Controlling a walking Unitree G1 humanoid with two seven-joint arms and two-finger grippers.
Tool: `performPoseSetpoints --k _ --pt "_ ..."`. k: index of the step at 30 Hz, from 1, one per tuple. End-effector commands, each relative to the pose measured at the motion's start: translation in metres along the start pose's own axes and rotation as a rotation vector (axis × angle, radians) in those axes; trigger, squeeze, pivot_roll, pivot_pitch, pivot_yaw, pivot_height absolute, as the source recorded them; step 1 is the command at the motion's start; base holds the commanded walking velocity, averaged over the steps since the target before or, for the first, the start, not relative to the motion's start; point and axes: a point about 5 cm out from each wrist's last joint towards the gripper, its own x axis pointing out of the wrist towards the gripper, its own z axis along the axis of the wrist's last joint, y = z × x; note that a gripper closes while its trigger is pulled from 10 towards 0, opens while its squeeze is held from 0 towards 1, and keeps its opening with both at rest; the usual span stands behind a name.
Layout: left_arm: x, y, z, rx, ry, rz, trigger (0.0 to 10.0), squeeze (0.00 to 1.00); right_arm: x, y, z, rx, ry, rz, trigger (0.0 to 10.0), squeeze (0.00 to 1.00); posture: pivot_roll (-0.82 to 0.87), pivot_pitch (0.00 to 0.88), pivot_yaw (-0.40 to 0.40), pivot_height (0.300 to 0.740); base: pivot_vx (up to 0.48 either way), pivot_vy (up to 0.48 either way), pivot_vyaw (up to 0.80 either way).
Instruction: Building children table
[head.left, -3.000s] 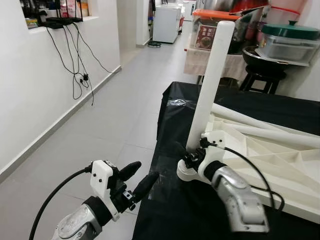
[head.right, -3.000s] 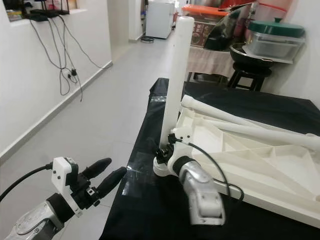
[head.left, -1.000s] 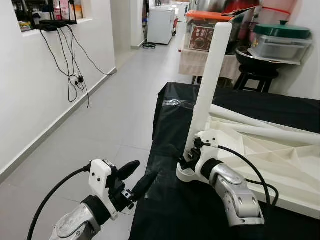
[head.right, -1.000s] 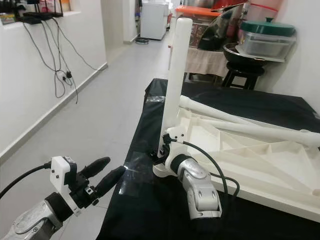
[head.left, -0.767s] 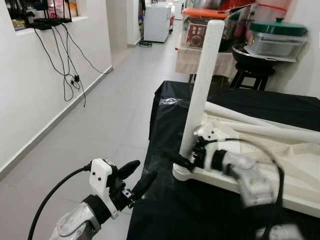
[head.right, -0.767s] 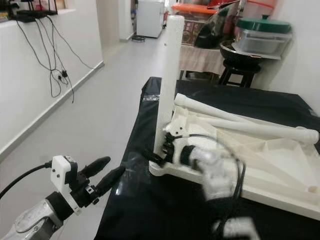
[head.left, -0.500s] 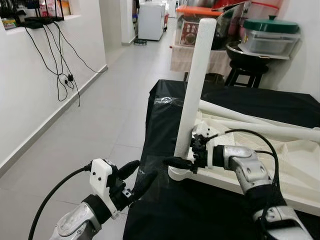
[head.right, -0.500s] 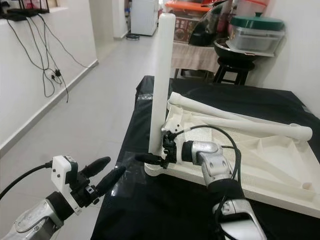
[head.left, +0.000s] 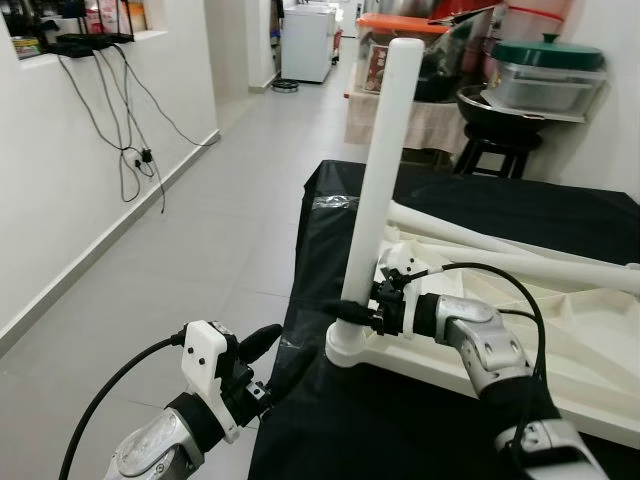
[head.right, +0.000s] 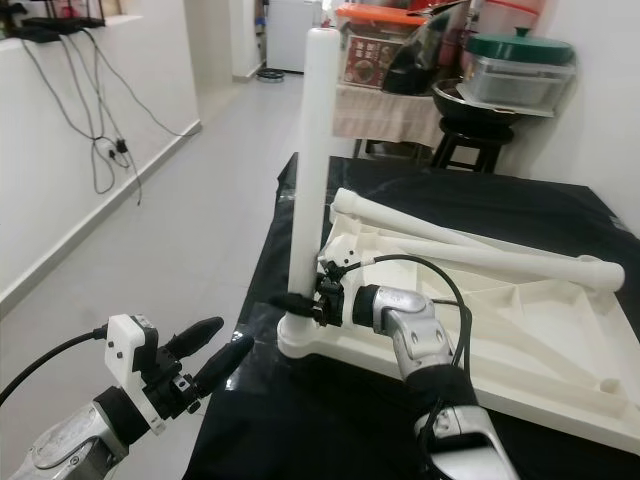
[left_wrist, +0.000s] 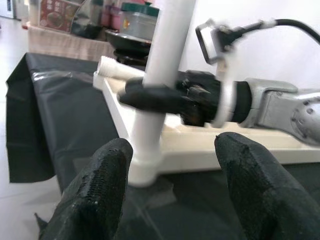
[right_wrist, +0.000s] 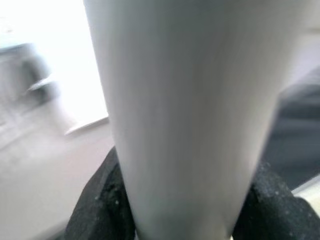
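Right claw (head.left: 352, 313) clamped on upright white plastic tube leg (head.left: 380, 170); left claw (head.left: 275, 358) open at 7 o'clock; twist squarely, keeping leg vertical.

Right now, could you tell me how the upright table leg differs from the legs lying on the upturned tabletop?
The upright leg stands in the corner socket of the tabletop; the loose legs lie flat across it, unfitted. The right gripper has its jaws closed around the upright leg near its base; nothing holds the loose legs. All are plain white tubes.
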Motion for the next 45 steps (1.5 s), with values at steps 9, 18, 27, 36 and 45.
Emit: performPoseSetpoints --k 9,18,27,36,45 --pt "-0.001 0.000 0.001 0.000 0.007 -0.010 10.0 0.00 -0.038 0.010 -0.016 0.026 0.005 -0.426 0.0 0.00 0.09 0.000 -0.075 0.740 0.000 0.000 0.00" --pt "0.001 0.001 0.002 0.006 0.001 -0.001 10.0 0.00 -0.030 0.012 -0.013 0.028 0.035 -0.374 9.9 0.00 0.08 0.000 -0.076 0.740 0.000 0.000 0.00" --pt "0.001 0.004 0.002 0.006 0.002 -0.002 10.0 0.00 -0.013 0.016 0.010 0.003 -0.008 0.044 10.0 1.00 0.10 0.000 -0.076 0.740 0.000 0.000 0.00" --pt "0.003 0.004 0.000 0.008 0.003 0.000 10.0 0.00 -0.001 0.002 0.011 -0.050 0.064 0.460 10.0 0.00 0.12 0.000 -0.084 0.740 0.000 0.000 0.00" --pt "0.003 0.003 0.000 0.008 0.005 0.001 10.0 0.00 0.011 -0.006 0.020 0.097 0.102 0.577 2.2 0.00 0.13 0.000 -0.087 0.740 0.000 0.000 0.00"
